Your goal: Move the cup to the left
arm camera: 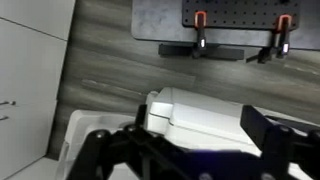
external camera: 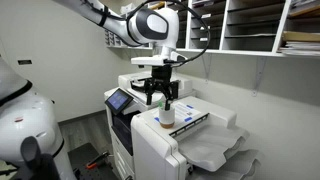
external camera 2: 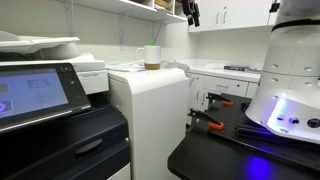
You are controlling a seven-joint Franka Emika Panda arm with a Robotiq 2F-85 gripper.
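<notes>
The cup (external camera: pixel 167 116) is small and white with a brownish lower band. It stands upright on top of the white printer (external camera: pixel 190 135), and it also shows in an exterior view (external camera 2: pixel 152 57). My gripper (external camera: pixel 161 98) hangs well above the cup and off to one side, fingers pointing down, open and empty. In the wrist view the gripper (arm camera: pixel 182 132) has its fingers spread wide over a white part of the printer (arm camera: pixel 200 118). The cup is hidden in the wrist view.
A dark copier with a touch screen (external camera: pixel 122 100) stands next to the printer and shows close up (external camera 2: pixel 35 95). Shelves with paper (external camera: pixel 250 25) hang behind. A black pegboard table with orange-handled clamps (external camera 2: pixel 215 125) and the white robot base (external camera 2: pixel 290 70) sit nearby.
</notes>
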